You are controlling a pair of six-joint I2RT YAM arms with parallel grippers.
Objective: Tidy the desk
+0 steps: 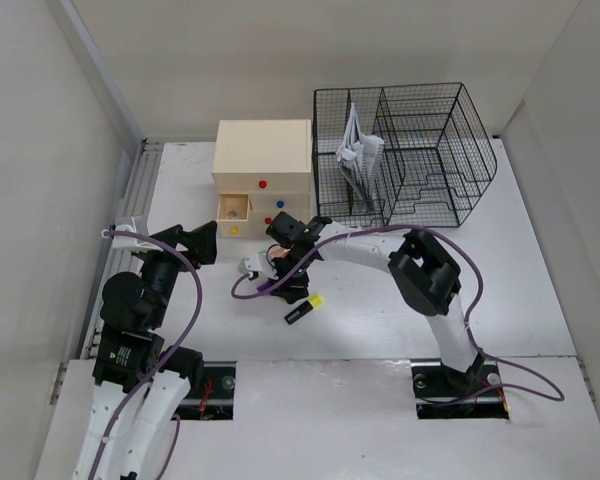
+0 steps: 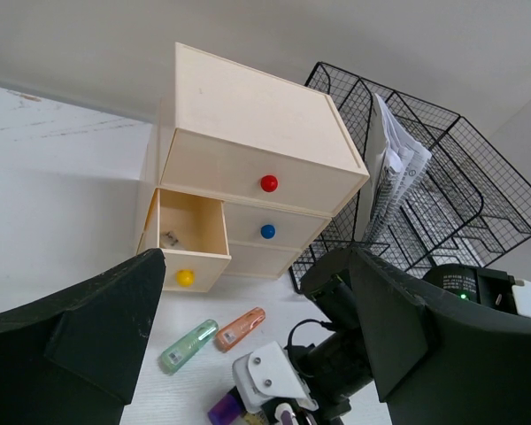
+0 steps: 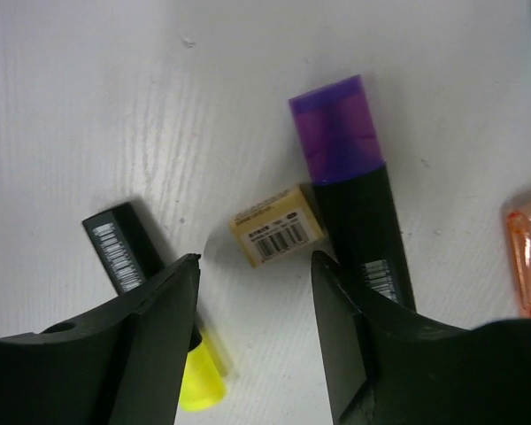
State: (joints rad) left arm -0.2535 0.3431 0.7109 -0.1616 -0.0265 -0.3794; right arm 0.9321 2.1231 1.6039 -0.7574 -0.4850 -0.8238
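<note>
While right gripper (image 3: 255, 262) hangs spread over desk (image 1: 500, 280) just in front of drawer box (image 1: 263, 155), eraser (image 3: 277, 225) sits centred in its gap — long axis spanning gap, purple-capped highlighter (image 3: 354, 204) just beside; left gripper (image 2: 257, 266) farther, spread too.

Four highlighters (image 3: 358, 212) (image 3: 124, 248) (image 2: 188, 345) (image 2: 240, 328), one eraser (image 3: 276, 226), one drawer box (image 2: 248, 124)

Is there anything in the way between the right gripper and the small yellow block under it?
Nothing covers the yellow block; it lies below the gap of the open right gripper. However, the purple-capped marker lies beside it, close to one finger, and might get caught.
</note>
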